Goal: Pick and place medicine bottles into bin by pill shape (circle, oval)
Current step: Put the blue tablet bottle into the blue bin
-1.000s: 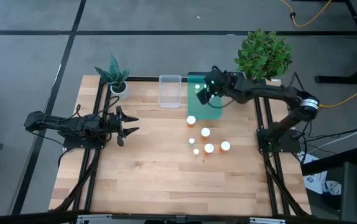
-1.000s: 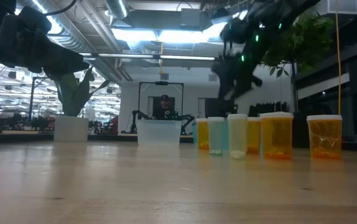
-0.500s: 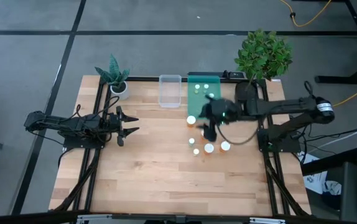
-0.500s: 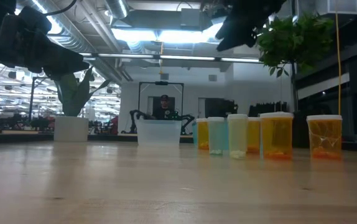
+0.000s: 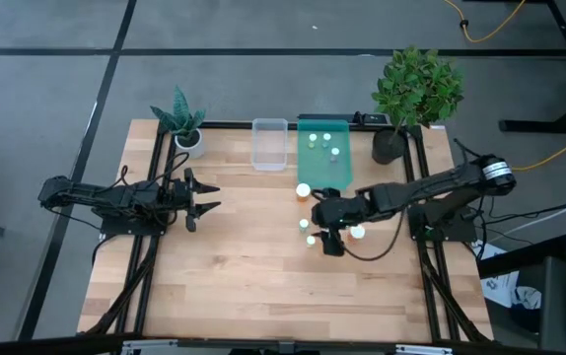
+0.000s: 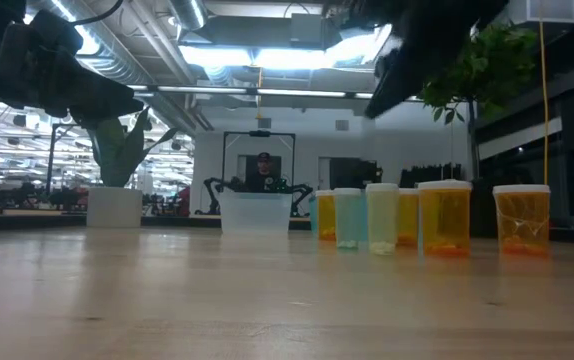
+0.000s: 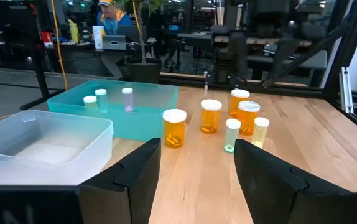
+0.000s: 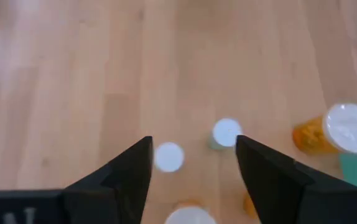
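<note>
The right arm's fingers (image 8: 191,171) are spread wide, holding nothing, above the bottles (image 8: 226,133) left on the counter (image 5: 234,266). I think they should drop straight over one small cap; other bottles crowd close. The teal bin (image 5: 315,173) sits beyond. The left fingers (image 7: 194,171) wait half open, empty.

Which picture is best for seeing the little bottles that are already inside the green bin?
The high view: it looks straight down into the teal bin, showing three white caps apart. The left wrist view shows those bottles side-on behind the bin's wall. The low view mostly hides the bin behind table bottles; the right wrist view shows only its corner.
</note>
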Robot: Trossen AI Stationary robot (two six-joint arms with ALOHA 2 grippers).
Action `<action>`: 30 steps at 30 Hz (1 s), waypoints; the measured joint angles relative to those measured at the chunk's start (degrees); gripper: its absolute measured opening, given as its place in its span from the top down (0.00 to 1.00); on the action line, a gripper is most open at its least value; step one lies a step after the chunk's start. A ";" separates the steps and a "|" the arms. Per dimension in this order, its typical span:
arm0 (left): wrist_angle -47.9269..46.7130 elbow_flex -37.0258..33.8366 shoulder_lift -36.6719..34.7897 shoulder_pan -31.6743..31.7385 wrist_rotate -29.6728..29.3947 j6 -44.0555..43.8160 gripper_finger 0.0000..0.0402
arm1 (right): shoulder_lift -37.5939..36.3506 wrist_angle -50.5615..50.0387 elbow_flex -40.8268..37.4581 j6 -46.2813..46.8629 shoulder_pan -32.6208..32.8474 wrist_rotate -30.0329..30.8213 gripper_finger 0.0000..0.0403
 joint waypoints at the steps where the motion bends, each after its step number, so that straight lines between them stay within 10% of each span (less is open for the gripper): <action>1: 0.01 0.00 0.01 0.02 0.00 0.00 0.51 | 0.81 0.49 0.00 0.75 -0.01 1.32 0.43; 30: 0.02 0.00 -0.01 0.01 -0.03 0.00 0.51 | 11.54 0.02 -0.04 -8.67 -5.38 -0.05 0.43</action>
